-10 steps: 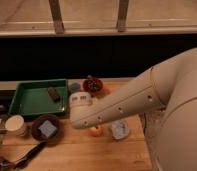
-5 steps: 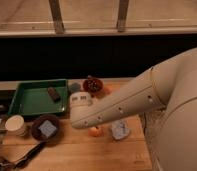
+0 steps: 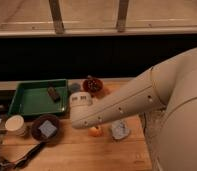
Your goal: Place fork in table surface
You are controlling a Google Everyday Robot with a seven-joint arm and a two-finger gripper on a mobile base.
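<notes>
Table surface, arm slanting down over it, closed pincer seemingly hidden beneath

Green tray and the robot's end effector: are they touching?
Cannot tell. In the camera view the arm ends just right of the green tray, and its tip covers the end effector, so neither contact nor gap shows.

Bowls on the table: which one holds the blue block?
The dark bowl at front left, beside the white cup; the red bowl sits at back. The gripper is hidden behind the arm, by the green tray.
</notes>
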